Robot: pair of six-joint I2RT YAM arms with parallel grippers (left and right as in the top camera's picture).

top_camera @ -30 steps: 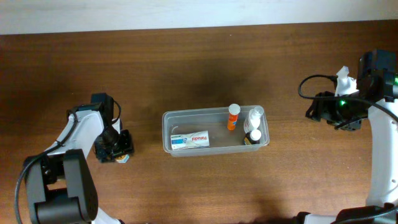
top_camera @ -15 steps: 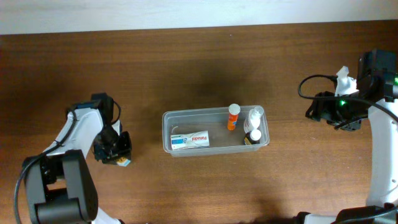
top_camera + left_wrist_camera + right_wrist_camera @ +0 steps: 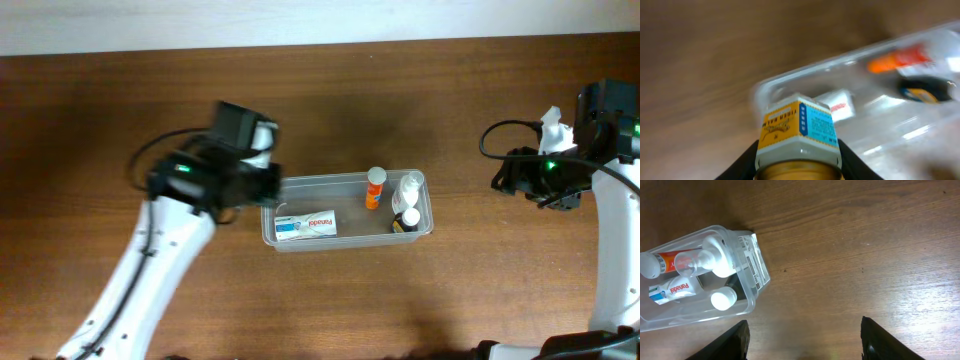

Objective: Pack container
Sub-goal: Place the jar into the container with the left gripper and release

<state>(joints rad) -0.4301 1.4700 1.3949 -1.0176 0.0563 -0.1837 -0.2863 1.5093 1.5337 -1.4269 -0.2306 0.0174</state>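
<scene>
Wooden table (image 3: 400,100): left jaws, pinching yellow-blue jar (image 3: 799,131), swung from far left to container (image 3: 345,243) edge; right jaws spread.

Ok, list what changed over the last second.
The left gripper lifted the Tiger Balm jar off the left side of the table and swung right, to the left end of the container, shut on it. The container, the Panadol box in it and the open right gripper stayed put.
</scene>
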